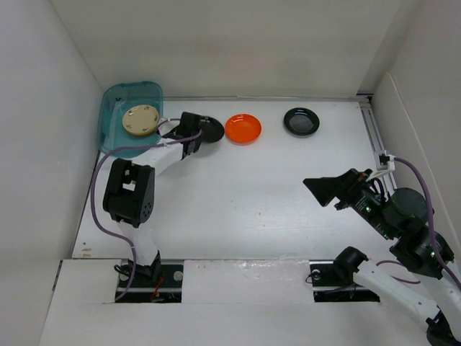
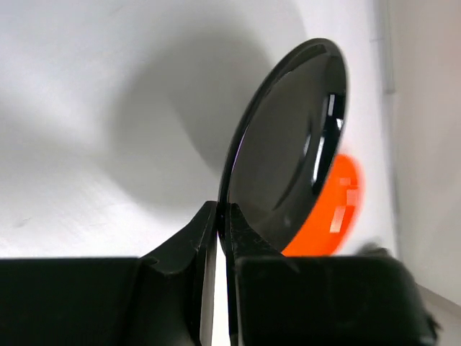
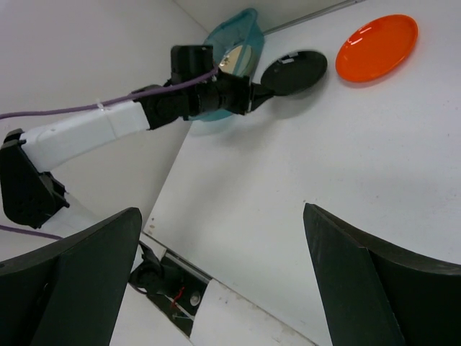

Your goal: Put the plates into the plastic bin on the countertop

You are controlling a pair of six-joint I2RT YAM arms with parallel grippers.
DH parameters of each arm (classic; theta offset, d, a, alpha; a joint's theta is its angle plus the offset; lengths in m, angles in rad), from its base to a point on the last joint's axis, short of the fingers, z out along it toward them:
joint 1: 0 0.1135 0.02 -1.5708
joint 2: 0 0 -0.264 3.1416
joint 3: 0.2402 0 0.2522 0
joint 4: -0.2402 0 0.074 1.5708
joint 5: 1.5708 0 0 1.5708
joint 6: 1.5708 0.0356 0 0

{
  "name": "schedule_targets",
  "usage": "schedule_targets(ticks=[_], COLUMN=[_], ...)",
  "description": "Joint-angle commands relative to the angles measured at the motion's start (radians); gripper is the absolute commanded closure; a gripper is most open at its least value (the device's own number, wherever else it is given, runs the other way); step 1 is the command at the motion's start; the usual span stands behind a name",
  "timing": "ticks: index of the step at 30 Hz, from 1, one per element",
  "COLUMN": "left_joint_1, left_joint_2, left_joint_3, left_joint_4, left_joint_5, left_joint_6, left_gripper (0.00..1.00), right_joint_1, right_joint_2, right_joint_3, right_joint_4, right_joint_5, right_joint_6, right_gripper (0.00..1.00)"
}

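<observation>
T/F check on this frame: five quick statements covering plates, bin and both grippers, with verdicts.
1. The left gripper is shut on the rim of a black plate. True.
2. The plastic bin has nothing in it. False: a cream plate lies inside.
3. The orange plate sits on the countertop between the held black plate and the second black plate. True.
4. The right gripper holds a plate. False: its fingers are wide open with nothing between them.
5. The second black plate is in the bin. False: it lies on the countertop, beyond the orange plate from the bin.
</observation>
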Motion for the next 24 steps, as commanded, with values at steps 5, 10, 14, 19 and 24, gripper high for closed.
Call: schedule_targets(ticks=[5, 10, 14, 19, 24], left_joint_1=[0.101, 0.311, 0.448, 0.552, 0.606], left_joint_2=[-0.116, -0.059, -0.011, 0.088, 0.177], left_joint_3=[0.320, 0.446, 0.455, 0.495, 0.539], left_joint_4=[-0.154, -0.224, -0.224, -0.206, -0.158], left_joint_5=[-0.053, 0.116, 0.162, 0.205, 0.259], left_joint_6=[0.199, 0.230, 0.259, 0.312, 0.378], left_gripper=[1.00, 1.00, 1.00, 1.00, 1.00], right_joint_1=[-0.005, -0.005, -0.005, -0.005, -0.005], right_joint_2=[-0.007, -0.007, -0.007, -0.016, -0.007], right_joint_3=[0.036, 0.036, 0.036, 0.036, 0.027], right_joint_4=[0.016, 0.007, 0.007, 0.007, 0.017], right_joint_5=[0.013, 0.013, 0.013, 0.013, 0.002], right_joint_6=[-0.019, -0.019, -0.019, -0.019, -0.019], right_gripper=[0.00, 0.00, 0.00, 0.00, 0.00])
